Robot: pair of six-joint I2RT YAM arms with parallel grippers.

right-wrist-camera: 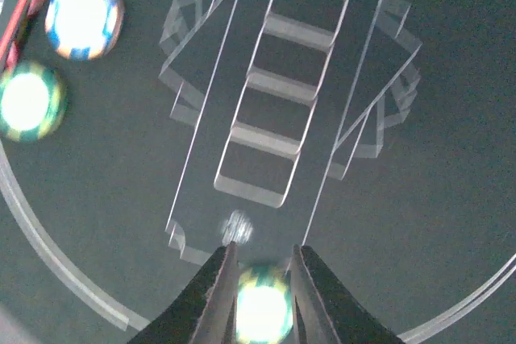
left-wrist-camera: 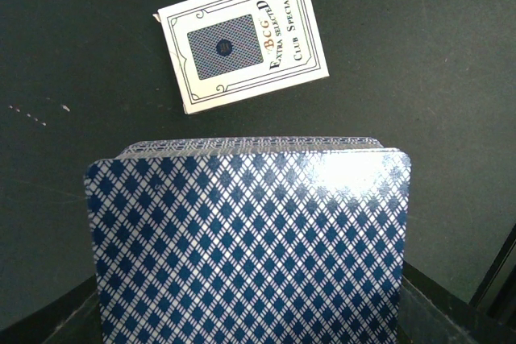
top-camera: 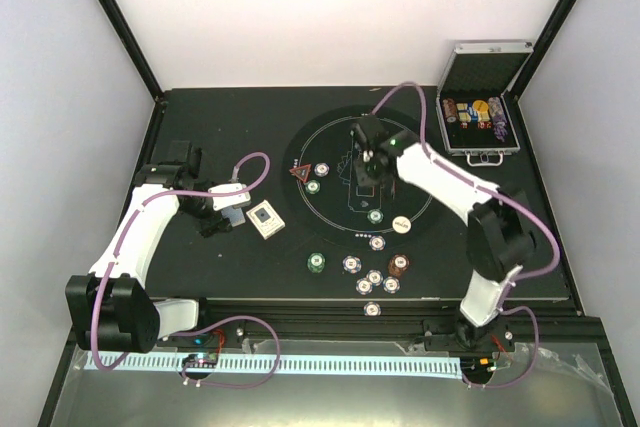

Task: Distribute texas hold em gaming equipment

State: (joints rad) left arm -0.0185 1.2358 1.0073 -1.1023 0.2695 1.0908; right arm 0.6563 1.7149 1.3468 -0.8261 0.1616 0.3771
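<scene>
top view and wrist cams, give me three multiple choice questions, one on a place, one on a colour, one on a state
1. Where does the card box lie?
A. inside the printed circle
B. on the table, left of the red triangular marker
C. against the far wall

2. What colour is the chip between the right gripper's fingers?
A. green
B. red-brown
C. purple-white

3. How does the silver case stand?
A. shut
B. upside down
C. open, lid up

Answers:
1 B: the top view shows it on the table, just left of the marker.
2 A: the right wrist view shows its green rim.
3 C: the chip rolls show below the raised lid.
</scene>
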